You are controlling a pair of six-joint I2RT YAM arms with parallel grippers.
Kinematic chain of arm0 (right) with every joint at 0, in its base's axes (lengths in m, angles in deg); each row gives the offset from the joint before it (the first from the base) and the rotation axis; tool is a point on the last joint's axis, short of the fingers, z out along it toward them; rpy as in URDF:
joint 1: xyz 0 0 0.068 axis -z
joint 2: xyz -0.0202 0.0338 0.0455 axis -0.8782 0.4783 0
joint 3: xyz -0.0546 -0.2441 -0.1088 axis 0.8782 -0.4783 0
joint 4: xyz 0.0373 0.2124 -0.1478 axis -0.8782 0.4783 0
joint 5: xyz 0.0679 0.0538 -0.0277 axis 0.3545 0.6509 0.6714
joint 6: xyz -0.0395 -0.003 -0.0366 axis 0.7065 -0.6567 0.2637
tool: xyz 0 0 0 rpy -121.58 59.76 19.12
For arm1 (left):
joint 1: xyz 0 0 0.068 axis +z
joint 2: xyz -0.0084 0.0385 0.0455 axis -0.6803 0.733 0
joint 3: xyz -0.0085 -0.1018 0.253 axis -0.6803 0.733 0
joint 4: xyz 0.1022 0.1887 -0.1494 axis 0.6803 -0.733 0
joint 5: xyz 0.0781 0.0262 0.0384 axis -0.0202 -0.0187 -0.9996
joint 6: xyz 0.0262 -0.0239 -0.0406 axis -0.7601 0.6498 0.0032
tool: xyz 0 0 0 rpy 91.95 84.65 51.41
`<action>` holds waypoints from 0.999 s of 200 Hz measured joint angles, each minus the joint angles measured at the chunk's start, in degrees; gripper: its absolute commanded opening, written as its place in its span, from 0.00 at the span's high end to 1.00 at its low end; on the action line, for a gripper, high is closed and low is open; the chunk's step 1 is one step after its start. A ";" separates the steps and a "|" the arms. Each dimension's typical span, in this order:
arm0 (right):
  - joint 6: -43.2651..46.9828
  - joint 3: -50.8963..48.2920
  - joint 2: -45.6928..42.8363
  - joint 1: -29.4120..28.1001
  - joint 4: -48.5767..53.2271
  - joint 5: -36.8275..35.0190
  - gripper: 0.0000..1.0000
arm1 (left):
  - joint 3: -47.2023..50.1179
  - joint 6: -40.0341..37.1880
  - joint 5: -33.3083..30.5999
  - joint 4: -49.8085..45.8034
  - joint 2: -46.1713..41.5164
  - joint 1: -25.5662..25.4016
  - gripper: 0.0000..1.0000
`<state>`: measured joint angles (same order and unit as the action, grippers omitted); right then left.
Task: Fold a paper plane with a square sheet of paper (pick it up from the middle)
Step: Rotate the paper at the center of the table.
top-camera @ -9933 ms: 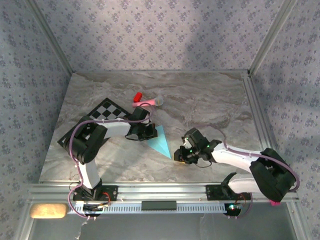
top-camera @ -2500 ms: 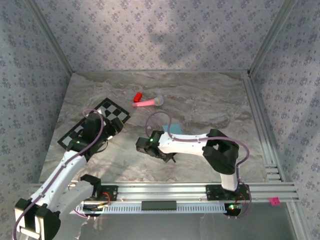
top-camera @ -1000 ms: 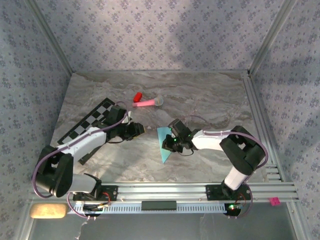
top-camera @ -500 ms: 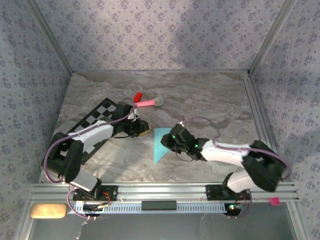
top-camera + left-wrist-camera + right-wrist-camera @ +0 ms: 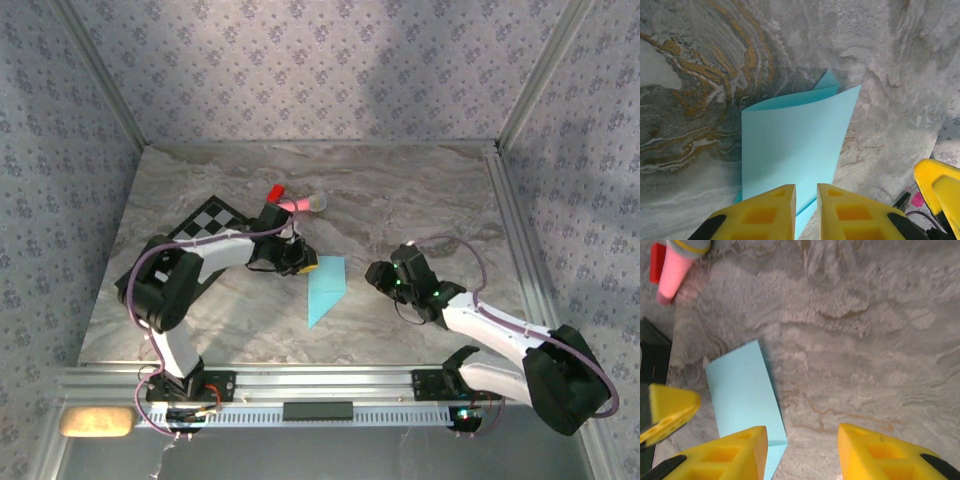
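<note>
Two pincers flank the light-blue paper sheet [image 5: 327, 290], which lies folded near the middle of the marble counter [image 5: 430, 200] in the overhead view, its narrow point aimed at the bottom of the frame. The left pincer [image 5: 306, 266] sits at the sheet's upper left corner. From the left wrist camera its yellow fingers [image 5: 765, 215] stand at the bottom edge with a slim gap between them. The paper's near edge runs down into that gap and one flap curls up off the stone. I cannot tell whether the fingers actually pinch the paper.

The right pincer [image 5: 374, 274] hovers just right of the sheet, apart from it. Its wrist camera shows its fingers [image 5: 880, 455] spread wide over bare marble with nothing between them. The blue sheet [image 5: 742, 390] lies left of centre in that frame, running under the left-hand finger. A yellow fingertip of the left pincer [image 5: 667, 410] pokes in at the left edge.

Overhead, a black-and-white checkered mat [image 5: 208, 216] lies to the upper left, partly under the left arm. A pink stick toy [image 5: 300, 204] with a grey tip rests beyond the paper, next to a small red block [image 5: 274, 192].
</note>
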<state>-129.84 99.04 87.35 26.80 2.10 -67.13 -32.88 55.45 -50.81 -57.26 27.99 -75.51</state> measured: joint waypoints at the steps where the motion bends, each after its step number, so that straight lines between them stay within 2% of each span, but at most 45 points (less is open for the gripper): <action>1: 0.09 0.00 0.00 0.00 -0.02 0.07 0.55 | -0.02 -0.02 -0.02 0.00 0.07 -0.02 0.81; 26: 2.34 0.44 2.16 0.00 -0.61 4.02 0.54 | -0.72 -0.35 -0.46 -0.39 1.97 -0.04 0.83; 101: 8.07 9.68 17.35 0.61 -1.62 14.21 0.55 | 0.28 -1.75 -1.53 -0.11 4.50 0.15 0.87; 140: 8.85 13.09 23.43 2.34 -1.88 18.25 0.55 | 2.71 -2.47 1.01 3.87 4.52 1.55 0.88; 200: 7.61 14.64 27.47 2.38 -1.95 21.86 0.58 | 4.17 -3.06 3.56 6.54 4.48 2.60 0.88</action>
<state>-122.24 113.69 114.83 29.18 0.16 -45.28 -28.70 52.39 -47.25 -50.72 32.47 -72.91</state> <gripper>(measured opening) 0.437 0.123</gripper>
